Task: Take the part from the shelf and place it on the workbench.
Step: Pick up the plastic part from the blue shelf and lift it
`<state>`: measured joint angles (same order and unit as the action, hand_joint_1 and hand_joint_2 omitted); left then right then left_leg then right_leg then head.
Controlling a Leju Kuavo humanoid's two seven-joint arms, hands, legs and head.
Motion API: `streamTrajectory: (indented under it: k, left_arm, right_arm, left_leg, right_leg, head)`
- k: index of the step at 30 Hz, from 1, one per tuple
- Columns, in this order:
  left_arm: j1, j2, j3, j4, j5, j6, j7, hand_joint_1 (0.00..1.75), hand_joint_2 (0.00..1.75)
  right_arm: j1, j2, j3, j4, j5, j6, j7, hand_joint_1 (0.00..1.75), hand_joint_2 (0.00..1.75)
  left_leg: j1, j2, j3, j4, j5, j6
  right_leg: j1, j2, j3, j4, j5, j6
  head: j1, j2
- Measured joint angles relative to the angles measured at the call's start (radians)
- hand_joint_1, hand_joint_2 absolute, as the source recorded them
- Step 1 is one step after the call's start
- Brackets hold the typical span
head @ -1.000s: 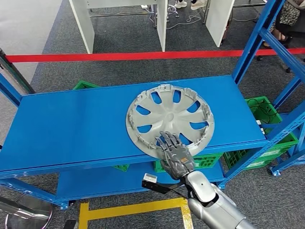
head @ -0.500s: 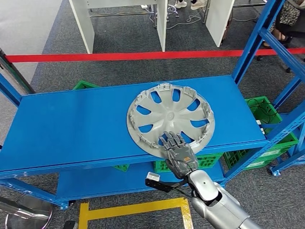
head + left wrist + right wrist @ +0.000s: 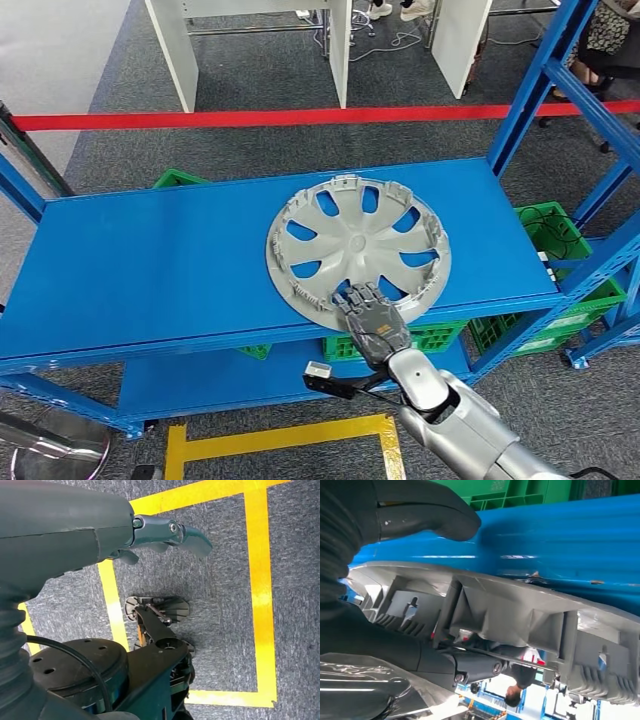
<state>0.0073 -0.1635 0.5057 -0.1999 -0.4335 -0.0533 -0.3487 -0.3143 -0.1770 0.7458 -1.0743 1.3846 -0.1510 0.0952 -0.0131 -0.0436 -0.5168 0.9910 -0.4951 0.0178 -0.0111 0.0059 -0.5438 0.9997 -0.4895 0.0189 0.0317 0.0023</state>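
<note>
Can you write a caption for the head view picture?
Right hand grips the hubcap rim on the blue shelf.
</note>
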Motion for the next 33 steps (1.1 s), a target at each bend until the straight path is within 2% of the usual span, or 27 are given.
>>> streamTrajectory:
  k: [10, 16, 18, 20, 24, 26, 28, 30, 31, 32, 33]
  left_arm:
    - [0.001, -0.006, 0.027, 0.000, -0.014, -0.005, -0.002, 0.00, 1.75]
    - [0.001, -0.010, 0.053, 0.000, -0.028, -0.009, -0.007, 0.00, 1.75]
    - [0.002, -0.012, 0.064, 0.000, -0.031, -0.009, -0.012, 0.00, 1.75]
    - [0.002, -0.016, 0.075, 0.000, -0.038, -0.006, -0.019, 0.00, 1.75]
    - [0.002, -0.022, 0.094, 0.000, -0.055, 0.000, -0.024, 0.00, 1.75]
    - [0.001, -0.023, 0.098, 0.000, -0.060, 0.001, -0.025, 0.00, 1.75]
    - [0.001, -0.025, 0.099, 0.000, -0.063, 0.002, -0.025, 0.00, 1.75]
    - [0.000, -0.025, 0.100, 0.000, -0.069, 0.003, -0.026, 0.00, 1.75]
    - [-0.001, -0.025, 0.101, 0.000, -0.073, 0.005, -0.026, 0.00, 1.75]
    - [-0.001, -0.025, 0.101, 0.000, -0.076, 0.006, -0.026, 0.00, 1.75]
    - [-0.001, -0.026, 0.103, 0.000, -0.080, 0.008, -0.026, 0.00, 1.75]
  right_arm:
    - [-0.031, 0.000, 0.027, 0.008, 0.005, 0.012, 0.020, 1.75, 1.75]
    - [-0.012, -0.005, 0.032, -0.038, 0.017, -0.030, 0.032, 1.75, 1.75]
    - [0.010, -0.012, 0.036, -0.087, 0.052, -0.076, 0.043, 1.75, 1.75]
    - [0.039, -0.024, 0.039, -0.150, 0.110, -0.163, 0.071, 1.75, 1.75]
    - [0.055, -0.086, 0.080, -0.305, 0.178, -0.362, 0.199, 1.75, 1.75]
    - [0.041, -0.123, 0.108, -0.366, 0.183, -0.406, 0.245, 1.75, 1.75]
    - [0.031, -0.151, 0.124, -0.407, 0.185, -0.426, 0.253, 1.75, 1.75]
    - [0.029, -0.175, 0.126, -0.448, 0.185, -0.455, 0.213, 1.75, 1.75]
    - [0.039, -0.182, 0.112, -0.473, 0.184, -0.473, 0.156, 1.75, 1.75]
    - [0.064, -0.180, 0.081, -0.504, 0.184, -0.489, 0.060, 1.75, 1.75]
    - [0.101, -0.165, 0.030, -0.540, 0.184, -0.500, -0.070, 1.75, 1.75]
  left_leg:
    - [0.000, 0.000, 0.000, 0.000, 0.000, 0.000]
    - [0.000, 0.000, 0.000, 0.000, 0.000, 0.000]
    - [0.000, 0.000, 0.000, 0.000, 0.000, 0.000]
    - [0.000, 0.000, -0.001, 0.000, 0.000, 0.000]
    - [0.000, 0.000, -0.003, 0.000, 0.000, 0.000]
    - [0.000, 0.000, -0.003, 0.000, 0.000, 0.000]
    - [0.000, 0.000, -0.003, 0.001, 0.000, 0.000]
    - [0.000, 0.000, -0.003, 0.002, 0.000, 0.001]
    - [0.000, 0.000, -0.003, 0.002, 0.000, 0.001]
    - [0.000, 0.000, -0.003, 0.003, 0.000, 0.001]
    - [0.000, 0.000, -0.004, 0.003, 0.000, 0.001]
  right_leg:
    - [0.000, 0.000, 0.000, 0.000, 0.000, 0.000]
    - [0.000, 0.000, 0.000, 0.000, 0.000, 0.000]
    - [0.000, 0.000, 0.000, 0.000, 0.000, 0.000]
    - [0.000, 0.000, -0.001, 0.000, 0.000, 0.000]
    - [0.000, 0.001, -0.003, 0.000, 0.000, 0.000]
    - [0.000, 0.001, -0.003, 0.000, 0.000, 0.000]
    - [0.000, 0.001, -0.003, 0.000, 0.000, 0.001]
    - [-0.001, 0.001, -0.003, 0.000, 0.001, 0.001]
    - [0.000, 0.000, -0.003, 0.000, 0.001, 0.002]
    - [0.000, -0.001, -0.002, 0.000, 0.001, 0.002]
    - [0.000, -0.001, -0.002, 0.000, 0.001, 0.002]
  head:
    - [0.000, 0.000]
    - [0.000, 0.000]
    - [0.000, 0.000]
    - [0.000, 0.000]
    - [0.000, 0.000]
    - [0.000, 0.000]
    - [0.000, 0.000]
    - [0.000, 0.000]
    - [0.000, 0.000]
    - [0.000, 0.000]
    - [0.000, 0.000]
